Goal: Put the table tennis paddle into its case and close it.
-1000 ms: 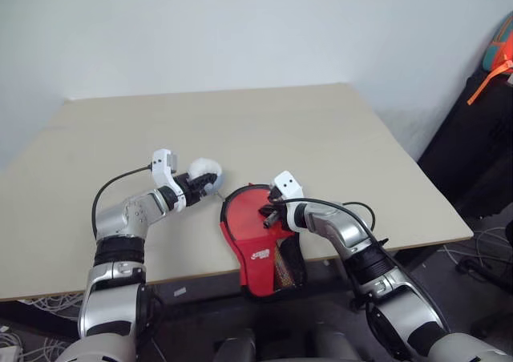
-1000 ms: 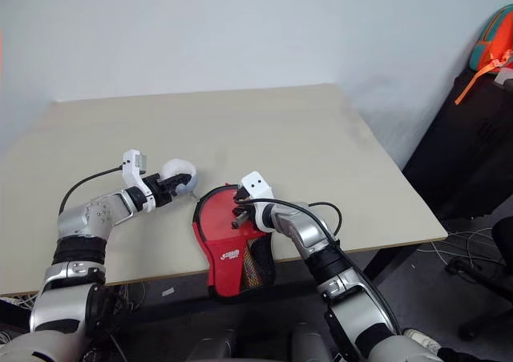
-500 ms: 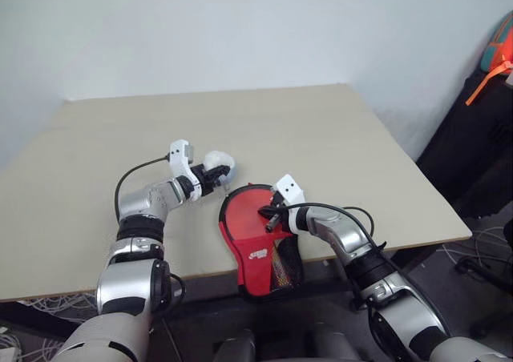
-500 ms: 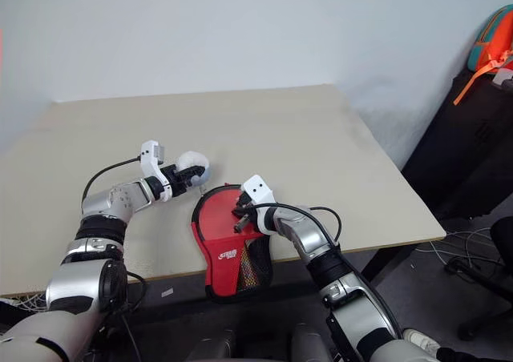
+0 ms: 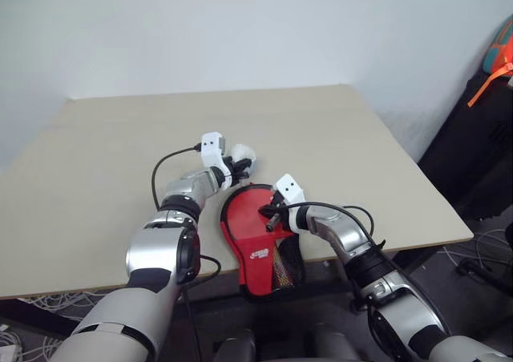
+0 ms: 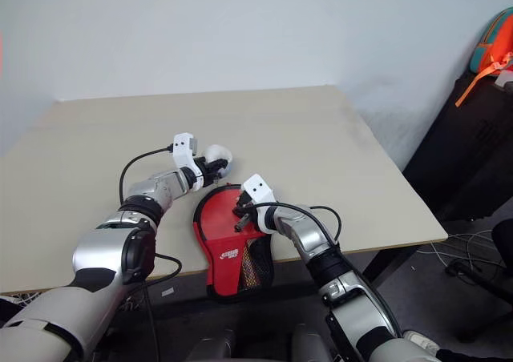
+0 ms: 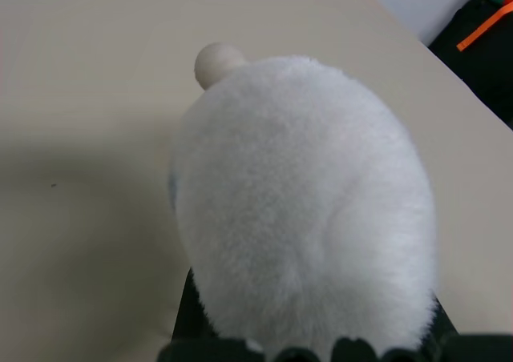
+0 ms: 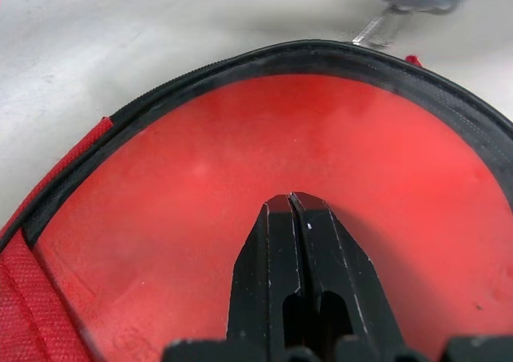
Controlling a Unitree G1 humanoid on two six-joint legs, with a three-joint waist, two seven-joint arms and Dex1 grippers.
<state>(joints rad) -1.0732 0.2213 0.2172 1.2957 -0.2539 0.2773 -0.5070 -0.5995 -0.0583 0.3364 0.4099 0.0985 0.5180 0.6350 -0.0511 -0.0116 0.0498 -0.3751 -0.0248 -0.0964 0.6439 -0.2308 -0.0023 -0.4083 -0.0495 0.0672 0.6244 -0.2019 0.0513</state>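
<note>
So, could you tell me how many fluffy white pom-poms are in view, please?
1. The fluffy white pom-pom is held in the left gripper, just beyond the top edge of the case on the table. None other shows.

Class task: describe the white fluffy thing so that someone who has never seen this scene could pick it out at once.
Start at the beige table and go to its near edge, where the red case lies. Just beyond the case's rounded end, the left gripper holds the pompom. It is the one soft, pale, ball-shaped thing; the case is flat, red and black-trimmed.
</note>
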